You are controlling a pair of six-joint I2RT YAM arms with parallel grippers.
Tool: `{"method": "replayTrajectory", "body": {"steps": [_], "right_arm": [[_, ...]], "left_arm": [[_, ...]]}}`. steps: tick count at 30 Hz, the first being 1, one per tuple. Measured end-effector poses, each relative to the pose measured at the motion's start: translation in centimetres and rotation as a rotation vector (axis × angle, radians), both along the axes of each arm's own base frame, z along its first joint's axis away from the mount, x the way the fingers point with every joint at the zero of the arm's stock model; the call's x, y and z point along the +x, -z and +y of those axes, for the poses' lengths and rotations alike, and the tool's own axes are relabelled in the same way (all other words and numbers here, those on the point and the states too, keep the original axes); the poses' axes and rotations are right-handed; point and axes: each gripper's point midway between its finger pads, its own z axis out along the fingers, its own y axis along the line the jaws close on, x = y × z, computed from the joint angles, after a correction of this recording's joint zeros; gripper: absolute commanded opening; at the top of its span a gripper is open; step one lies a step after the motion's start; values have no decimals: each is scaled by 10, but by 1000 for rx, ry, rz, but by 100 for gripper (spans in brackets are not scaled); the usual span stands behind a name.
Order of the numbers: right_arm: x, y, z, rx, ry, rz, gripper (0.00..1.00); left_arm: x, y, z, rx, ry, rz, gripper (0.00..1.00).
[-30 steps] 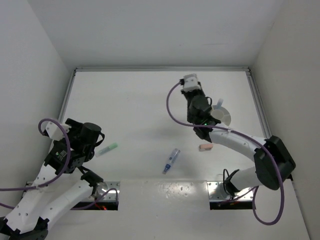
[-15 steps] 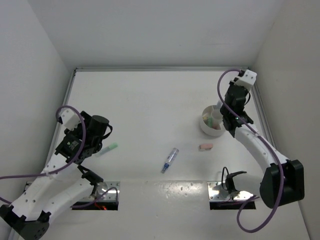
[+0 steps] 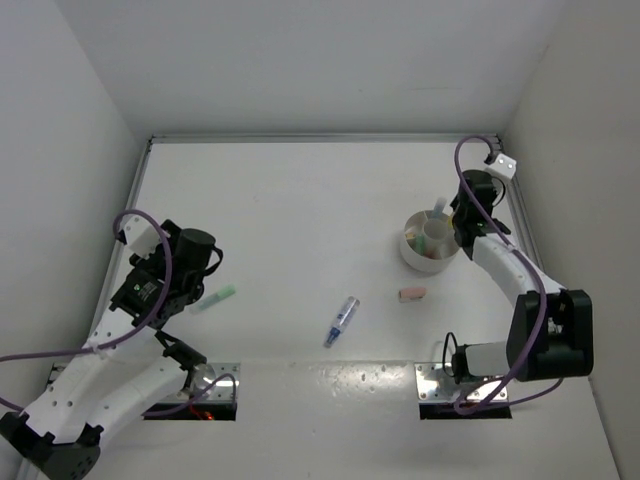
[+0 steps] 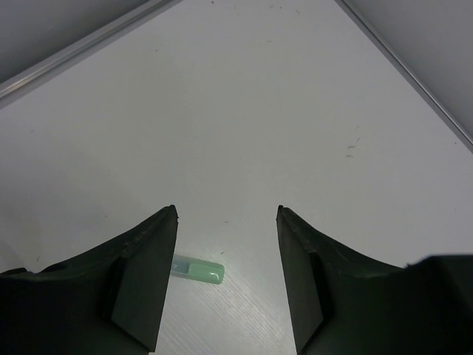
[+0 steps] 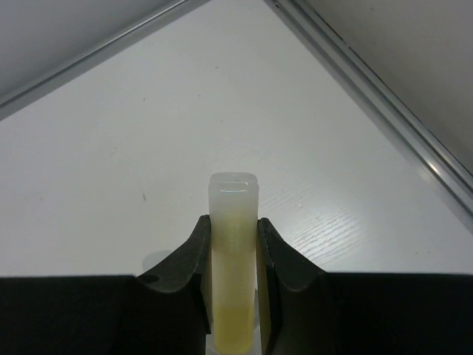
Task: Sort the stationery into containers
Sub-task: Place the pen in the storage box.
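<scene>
My right gripper (image 5: 233,222) is shut on a yellow highlighter (image 5: 233,259), whose pale cap sticks out past the fingertips. In the top view that gripper (image 3: 453,216) hangs over the far right edge of the round white divided bowl (image 3: 412,252). My left gripper (image 4: 228,214) is open above the table with nothing between its fingers. A green pen (image 4: 198,270) lies flat close to its left finger (image 4: 151,251). In the top view the green pen (image 3: 220,297) rests just right of the left gripper (image 3: 198,284). A blue pen (image 3: 342,320) and a pink eraser block (image 3: 411,294) lie on the table.
Two square metal plates (image 3: 226,384) (image 3: 436,380) are set at the near edge by the arm bases. White walls and a metal rail (image 3: 320,138) close the table at the back and sides.
The right arm has swung from the middle back to the right side, baring the bowl, and now holds the highlighter at its far rim. The left arm shifted slightly, then stayed still.
</scene>
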Motion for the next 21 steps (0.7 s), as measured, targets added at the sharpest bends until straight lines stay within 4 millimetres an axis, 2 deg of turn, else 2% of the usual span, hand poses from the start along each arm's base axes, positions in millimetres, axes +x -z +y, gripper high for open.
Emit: {"method": "replayTrajectory", "body": {"steps": [8, 18, 21], "right_arm": [[14, 5, 8, 21, -44, -24, 0], [24, 0, 11, 24, -61, -81, 0], [23, 5, 11, 21, -62, -77, 0]], "left_arm": [[0, 0, 0, 3, 5, -2, 61], [1, 1, -1, -2, 9, -1, 61], [1, 1, -2, -5, 12, 0, 61]]}}
